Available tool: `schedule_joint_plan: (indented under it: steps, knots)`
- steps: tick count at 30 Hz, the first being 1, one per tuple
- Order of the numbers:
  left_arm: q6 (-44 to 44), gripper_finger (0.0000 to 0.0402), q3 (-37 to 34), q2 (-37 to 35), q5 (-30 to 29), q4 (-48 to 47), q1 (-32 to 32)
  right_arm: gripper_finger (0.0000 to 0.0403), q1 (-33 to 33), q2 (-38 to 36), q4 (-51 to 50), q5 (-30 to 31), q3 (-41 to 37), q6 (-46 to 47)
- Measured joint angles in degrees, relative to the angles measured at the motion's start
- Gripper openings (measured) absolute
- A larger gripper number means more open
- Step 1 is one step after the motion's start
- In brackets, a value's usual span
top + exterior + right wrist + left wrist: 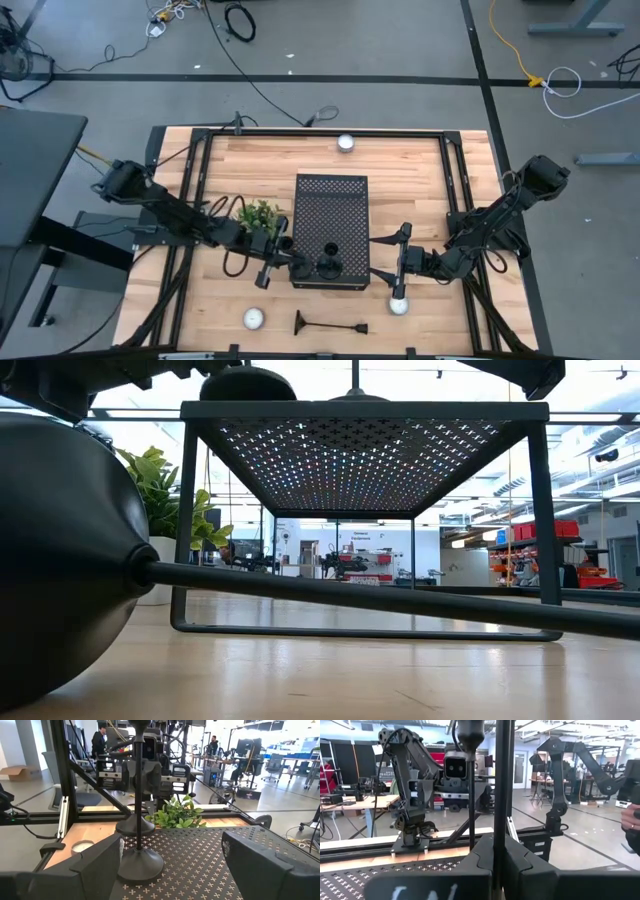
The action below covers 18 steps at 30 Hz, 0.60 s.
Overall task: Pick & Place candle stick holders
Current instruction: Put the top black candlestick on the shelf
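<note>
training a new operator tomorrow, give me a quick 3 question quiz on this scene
1. True or false: the left claw is shut on the stem of a candle stick holder.
2. The right claw faces a standing candle stick holder. What does it stand on?
3. Where is the candle stick holder lying on its side?
A) in the plant pot
B) on the table, between two white candles
C) in a person's hand

Key: 1 true; 2 the black perforated box; 3 B
</note>
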Motion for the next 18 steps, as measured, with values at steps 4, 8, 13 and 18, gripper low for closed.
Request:
schedule_joint_plan:
  steps: [4,8,13,18]
  knots:
    - [0.0,0.0009,1.3,1.9,0.2,-0.8,0.2,0.0339,0.0,0.0,-0.3,0.0,0.0,0.0]
    - [-1.2,0.0009,1.3,2.5,1.0,-0.9,0.4,0.0339,0.0,0.0,-0.4,-0.1,0.0,0.0]
    - [-1.1,0.0009,1.3,2.5,1.0,-1.1,0.4,0.0339,0.0,0.0,-0.4,-0.1,0.0,0.0]
    - [-1.6,0.0014,1.4,2.4,1.1,-2.0,1.0,0.0339,0.0,0.0,-0.4,-0.1,0.0,0.0]
